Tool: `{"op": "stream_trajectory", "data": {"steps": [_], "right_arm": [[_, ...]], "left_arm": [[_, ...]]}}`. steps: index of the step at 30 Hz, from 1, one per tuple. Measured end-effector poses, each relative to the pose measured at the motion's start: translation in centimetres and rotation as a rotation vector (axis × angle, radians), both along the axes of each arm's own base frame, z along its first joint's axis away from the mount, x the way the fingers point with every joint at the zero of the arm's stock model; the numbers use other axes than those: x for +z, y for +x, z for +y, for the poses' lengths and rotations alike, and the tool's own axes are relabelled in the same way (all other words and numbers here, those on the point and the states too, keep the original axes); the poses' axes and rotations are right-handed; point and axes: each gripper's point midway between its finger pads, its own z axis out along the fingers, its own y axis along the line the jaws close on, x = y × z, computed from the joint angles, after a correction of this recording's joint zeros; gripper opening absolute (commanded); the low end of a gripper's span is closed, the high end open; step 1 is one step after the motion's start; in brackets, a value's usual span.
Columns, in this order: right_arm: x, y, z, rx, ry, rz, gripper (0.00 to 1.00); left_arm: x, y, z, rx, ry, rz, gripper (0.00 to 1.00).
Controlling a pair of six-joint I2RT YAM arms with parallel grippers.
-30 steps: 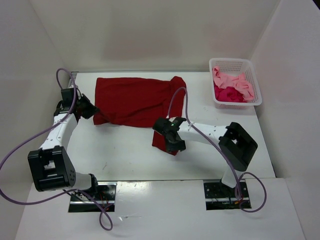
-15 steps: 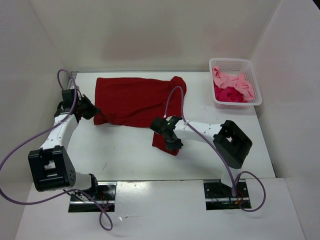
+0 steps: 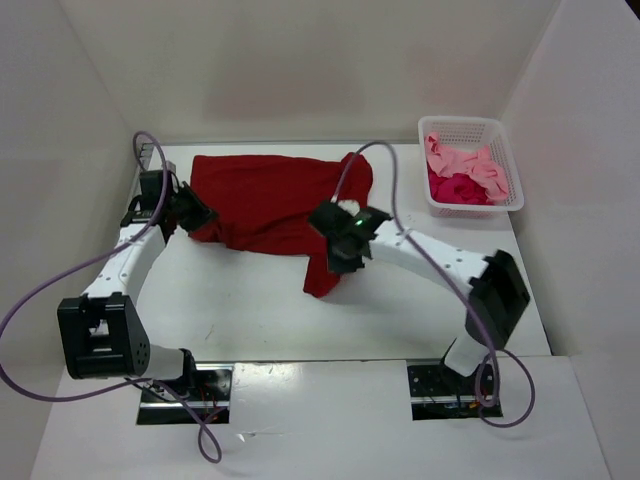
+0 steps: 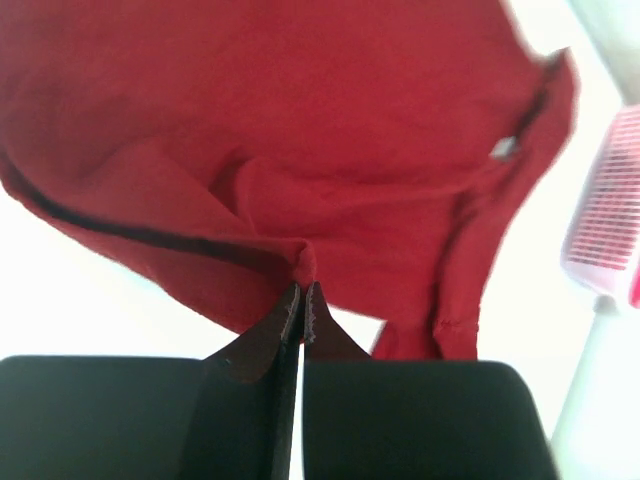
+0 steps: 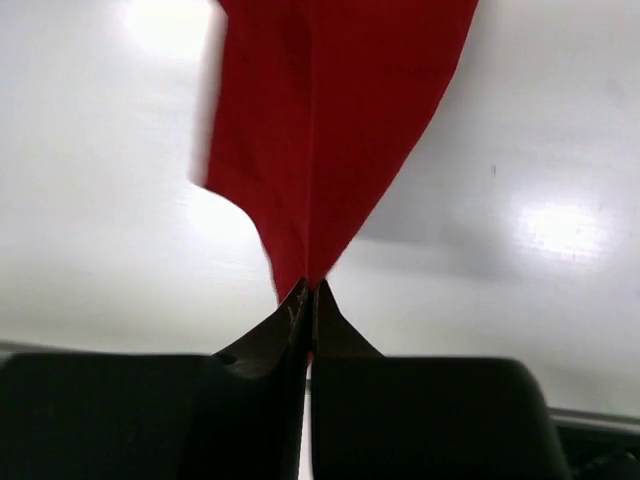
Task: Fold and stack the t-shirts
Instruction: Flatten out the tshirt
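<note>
We see the left claw (image 4: 302,295) and right claw (image 5: 305,292) each pinching the dark red cloth t-shirt (image 3: 265,200), its long axis lying crosswise between them.

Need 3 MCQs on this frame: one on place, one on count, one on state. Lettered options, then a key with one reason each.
1. Where does the white basket sit?
A) far right corner of the table
B) near left corner
C) table centre

2. How many shirts lie in the basket?
A) none
B) two
C) four

3. What is the right end effector doing?
A) open above the basket
B) shut on the dark red shirt
C) open on bare table

Key:
1 A, the top view shows it at the far right.
2 B, a light pink shirt and a crimson shirt.
3 B, the right wrist view shows red cloth pinched at its tips.
</note>
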Motion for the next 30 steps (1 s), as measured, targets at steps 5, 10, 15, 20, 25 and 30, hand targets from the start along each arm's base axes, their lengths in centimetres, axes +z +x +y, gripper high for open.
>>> {"op": "stream_trajectory", "data": {"steps": [5,10,15,20,25,30], "right_arm": [[15.8,7.2,-2.2,-0.176,0.341,-0.312,0.0],[35.8,9.7,-8.8,-0.317,0.606,-0.769,0.0],[52.1,5.2,-11.9,-0.284,0.843,-1.15,0.0],[59.9,0.9,-14.8,-0.266,0.975,-1.383,0.0],[61.4,0.9,-16.2,-0.305,0.945,-1.475,0.0],[58.9,6.5,-14.9,-0.355,0.776,-1.458,0.0]], "left_arm": [[9.0,3.4,-2.1,-0.031,-0.024,-0.178,0.0],[24.5,5.5,-3.3,-0.055,-0.094,-0.519,0.0],[35.7,2.9,3.9,0.109,-0.095,-0.753,0.0],[45.4,-1.9,5.7,0.171,-0.064,-0.968,0.0],[50.5,-5.8,4.4,0.155,-0.051,-1.106,0.0],[48.3,-4.0,5.3,0.176,-0.041,-1.05,0.0]]}}
